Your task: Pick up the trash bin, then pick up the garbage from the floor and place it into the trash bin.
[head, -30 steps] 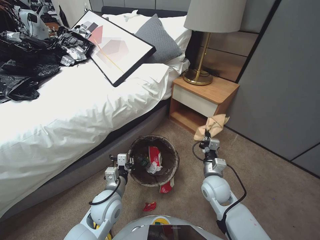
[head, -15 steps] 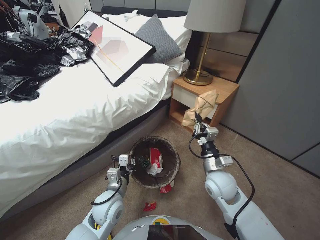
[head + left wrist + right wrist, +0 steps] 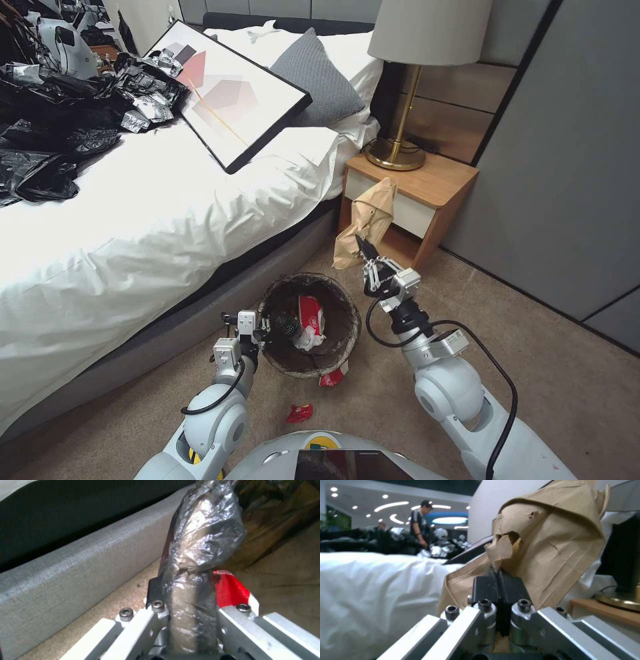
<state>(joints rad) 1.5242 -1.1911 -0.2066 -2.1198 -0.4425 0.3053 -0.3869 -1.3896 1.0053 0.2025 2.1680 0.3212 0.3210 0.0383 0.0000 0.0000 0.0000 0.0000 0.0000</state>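
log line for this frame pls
left gripper: shut on trash bin rim | right gripper: shut on brown paper bag, raised beside bin

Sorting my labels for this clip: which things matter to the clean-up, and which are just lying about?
Job: trash bin, held by left hand; brown paper bag in right hand; red wrapper on floor.
Lying about: picture frame, lamp, nightstand, black plastic sheets.

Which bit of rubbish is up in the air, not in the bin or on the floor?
The brown paper bag, pinched by the right gripper beside the nightstand.
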